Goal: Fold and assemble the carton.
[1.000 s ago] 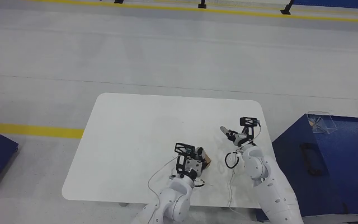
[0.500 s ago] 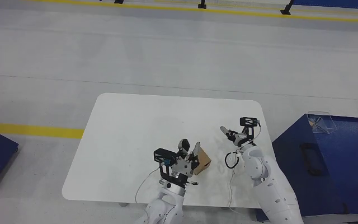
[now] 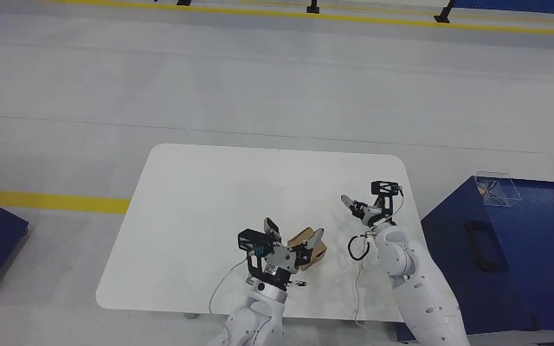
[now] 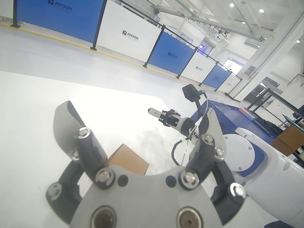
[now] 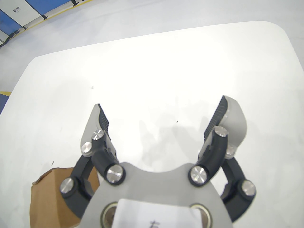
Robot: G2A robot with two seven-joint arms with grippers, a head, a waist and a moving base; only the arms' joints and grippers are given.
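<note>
Lying near the tabletop's (image 3: 216, 190) front edge, the carton (image 3: 302, 234) sits by the wide-spread left claw (image 3: 293, 232); the right claw (image 5: 163, 105) is equally wide.

The carton (image 4: 128, 160) lies on the tabletop (image 3: 199, 199) near the robot-side edge, just below the left gripper (image 3: 294, 228), with the right gripper (image 3: 346, 201) apart to its right, farther back.
</note>
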